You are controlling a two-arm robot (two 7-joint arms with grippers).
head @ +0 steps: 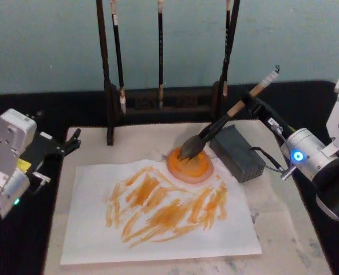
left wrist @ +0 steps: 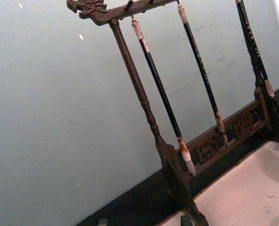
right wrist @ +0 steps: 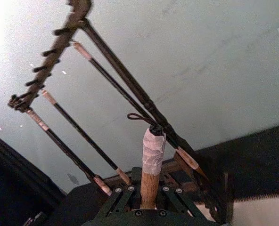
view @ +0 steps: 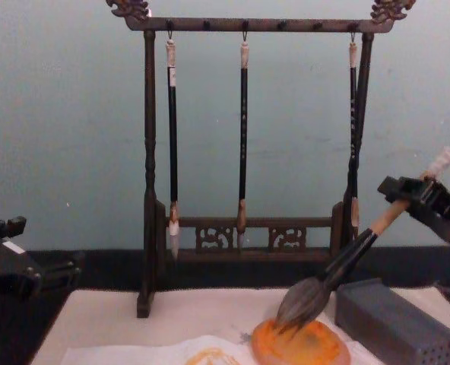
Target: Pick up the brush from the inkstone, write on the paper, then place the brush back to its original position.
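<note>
Head view: the right gripper [head: 251, 101] has jaws clamped on the brush [head: 222, 122] high on its handle, which slants down from the worktop's right edge to bristles resting on the inkstone [head: 202, 171]; the left gripper [head: 66, 144] idles at the left edge

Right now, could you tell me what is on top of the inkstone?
The brush rests bristles-down on the inkstone, tilted in the right gripper; the patch beneath the bristles is hidden.

head camera looks steeply down on the counter [head: 43, 103]; chest camera sits low, facing the brush rack [view: 150, 152] from the front; both wrist cameras tilt up at that same rack.
</note>
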